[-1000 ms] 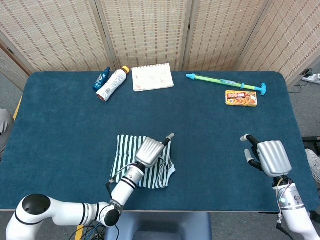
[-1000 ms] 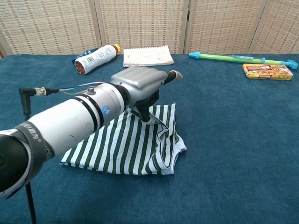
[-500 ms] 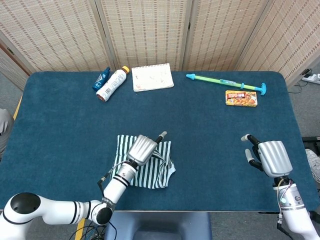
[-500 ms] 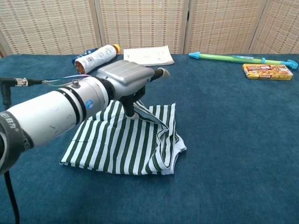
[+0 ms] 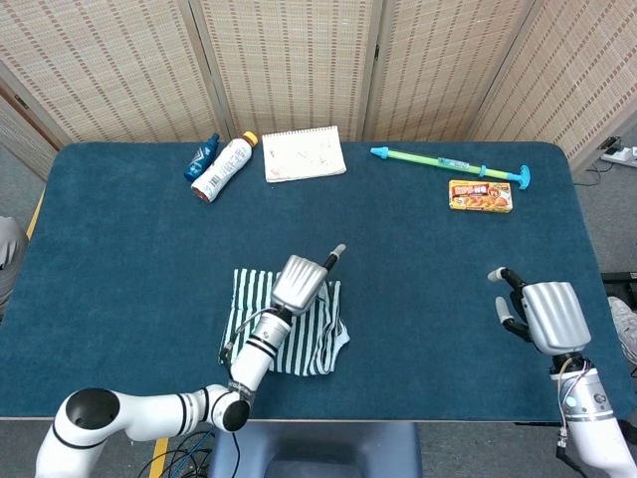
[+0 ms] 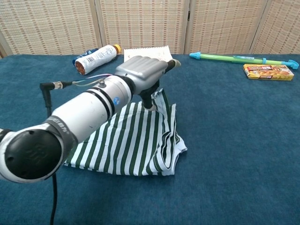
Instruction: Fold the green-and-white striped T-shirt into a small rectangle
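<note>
Shirt [image 5: 284, 324] lay partly folded on the blue tabletop [image 5: 119, 259], near the front edge, left of centre; green-and-white stripes, right side bunched in loose folds in chest view [image 6: 140, 145]. Left hand [image 5: 302, 281] sat over the shirt's far edge, fingers curled down, one finger sticking out toward the back. Chest view showed the left hand [image 6: 143, 72] with a fingertip [image 6: 151, 107] at the cloth, and the far edge of the shirt pulled up off the tabletop there, but the hand was open, not pinching the fabric. Left forearm ran back across the shirt toward the front-left.

Right hand [image 5: 542, 316] was well apart from the shirt, well above the tabletop near the front-right corner, back of the hand up, fingers apart and slightly bent, holding nothing. Not seen in chest view.

Along the back edge: blue bottle [image 5: 201, 156] just beside a white bottle [image 5: 225, 166], both lying down; notepad [image 5: 304, 153] to their right; green-and-blue water squirter [image 5: 450, 163] further right, with a yellow box [image 5: 481, 195] just in front of it. Woven screens [image 5: 299, 60] stood behind the tabletop.
</note>
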### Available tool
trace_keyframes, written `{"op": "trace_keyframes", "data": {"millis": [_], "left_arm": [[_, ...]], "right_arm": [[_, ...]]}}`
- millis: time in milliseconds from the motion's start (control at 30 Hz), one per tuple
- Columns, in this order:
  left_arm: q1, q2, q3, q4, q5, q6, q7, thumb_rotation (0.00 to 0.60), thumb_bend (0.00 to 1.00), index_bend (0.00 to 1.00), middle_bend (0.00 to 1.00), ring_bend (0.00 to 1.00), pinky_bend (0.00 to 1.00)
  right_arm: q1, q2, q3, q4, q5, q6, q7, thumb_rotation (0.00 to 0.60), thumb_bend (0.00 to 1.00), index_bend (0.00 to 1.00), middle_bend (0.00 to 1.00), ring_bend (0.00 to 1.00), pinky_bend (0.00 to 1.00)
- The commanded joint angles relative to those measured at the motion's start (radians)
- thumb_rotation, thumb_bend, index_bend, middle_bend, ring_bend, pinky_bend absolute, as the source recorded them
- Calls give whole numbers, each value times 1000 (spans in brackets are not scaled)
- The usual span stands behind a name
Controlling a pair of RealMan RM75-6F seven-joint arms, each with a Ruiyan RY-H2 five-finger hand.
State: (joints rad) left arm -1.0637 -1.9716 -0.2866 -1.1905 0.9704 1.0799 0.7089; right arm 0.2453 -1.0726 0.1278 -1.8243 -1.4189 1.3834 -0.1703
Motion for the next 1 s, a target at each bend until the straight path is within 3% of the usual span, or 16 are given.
{"op": "trace_keyframes", "data": {"millis": [33, 233, 533, 767, 833, 1000], "left_arm": [[-21, -46, -29, 52, 3, -13, -25, 600, 222, 3, 831, 767, 958], [15, -7, -33, 6, 20, 10, -55, 600, 222, 1, 812, 747, 958], [168, 214, 38, -258, 41, 81, -80, 600, 222, 34, 766, 698, 926], [314, 389, 104, -393, 72, 158, -176, 600, 222, 102, 665, 573, 811], [359, 435, 124, -407, 96, 184, -227, 600, 222, 126, 641, 542, 783], [462, 519, 172, -371, 160, 242, -356, 600, 222, 139, 579, 490, 694]], "right_arm": [[-2, 2, 1, 0, 1, 2, 3, 600, 493, 361, 943, 1000, 1000], [-6, 5, 3, 7, 2, 6, 16, 600, 494, 361, 943, 1000, 1000], [-11, 4, -2, 17, -7, 5, 30, 600, 493, 361, 939, 994, 1000], [-25, 14, -12, 23, -5, 12, 24, 600, 493, 361, 833, 858, 1000], [-31, 18, -16, 31, -2, 13, 18, 600, 493, 361, 778, 802, 969], [-35, 38, -34, 67, -11, -7, 8, 600, 493, 357, 560, 540, 669]]}}
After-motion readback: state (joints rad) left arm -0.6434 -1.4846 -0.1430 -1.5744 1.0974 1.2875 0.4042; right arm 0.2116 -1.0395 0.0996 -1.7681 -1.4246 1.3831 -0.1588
